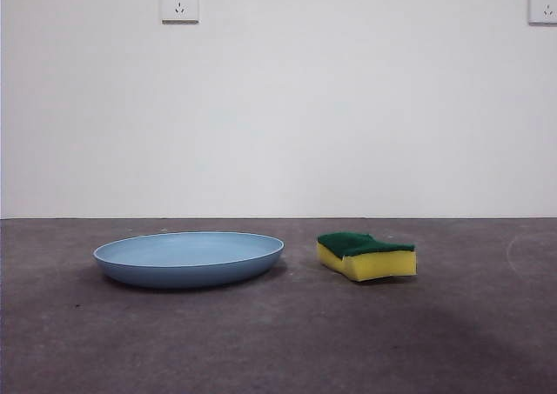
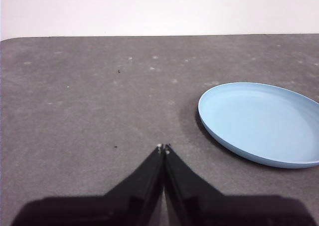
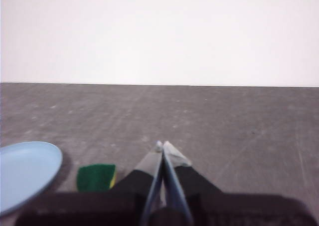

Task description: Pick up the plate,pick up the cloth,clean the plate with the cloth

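Both jaws pressed together; plate (image 2: 261, 123), sponge (image 3: 96, 177) apart.

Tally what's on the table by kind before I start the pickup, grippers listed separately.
Plates: 1, the light-blue plate
Sponges: 1, the yellow sponge with its green face up
Total on the table: 2
Grippers: 2, the left gripper and the right gripper, both shut and holding nothing

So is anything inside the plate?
No. The plate is bare inside in the left wrist view. The sponge lies beside it on the table. The plate's underside is hidden.
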Robot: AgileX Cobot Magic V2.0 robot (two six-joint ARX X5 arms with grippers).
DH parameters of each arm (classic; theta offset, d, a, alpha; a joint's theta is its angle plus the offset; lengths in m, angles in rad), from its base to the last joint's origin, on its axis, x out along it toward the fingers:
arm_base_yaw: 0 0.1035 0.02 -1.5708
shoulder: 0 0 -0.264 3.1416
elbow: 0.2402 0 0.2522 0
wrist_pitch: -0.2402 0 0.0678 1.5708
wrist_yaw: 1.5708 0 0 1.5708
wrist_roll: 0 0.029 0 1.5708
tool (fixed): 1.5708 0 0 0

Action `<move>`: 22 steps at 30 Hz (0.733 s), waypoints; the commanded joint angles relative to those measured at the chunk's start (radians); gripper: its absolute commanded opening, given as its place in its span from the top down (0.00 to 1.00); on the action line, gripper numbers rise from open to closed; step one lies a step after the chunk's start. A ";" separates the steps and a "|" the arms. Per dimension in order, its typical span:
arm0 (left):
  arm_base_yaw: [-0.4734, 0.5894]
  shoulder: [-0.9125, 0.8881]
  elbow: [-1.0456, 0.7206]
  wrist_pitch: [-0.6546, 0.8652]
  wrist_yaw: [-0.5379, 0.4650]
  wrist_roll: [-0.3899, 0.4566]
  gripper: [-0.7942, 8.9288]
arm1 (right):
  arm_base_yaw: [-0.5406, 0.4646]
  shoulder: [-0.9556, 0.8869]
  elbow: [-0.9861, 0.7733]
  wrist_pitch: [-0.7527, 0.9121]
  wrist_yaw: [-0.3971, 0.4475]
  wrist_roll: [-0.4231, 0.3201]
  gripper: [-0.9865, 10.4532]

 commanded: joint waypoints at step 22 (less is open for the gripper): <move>0.003 -0.003 -0.013 0.001 -0.001 0.002 0.92 | -0.010 -0.241 -0.303 -0.063 0.007 0.126 0.91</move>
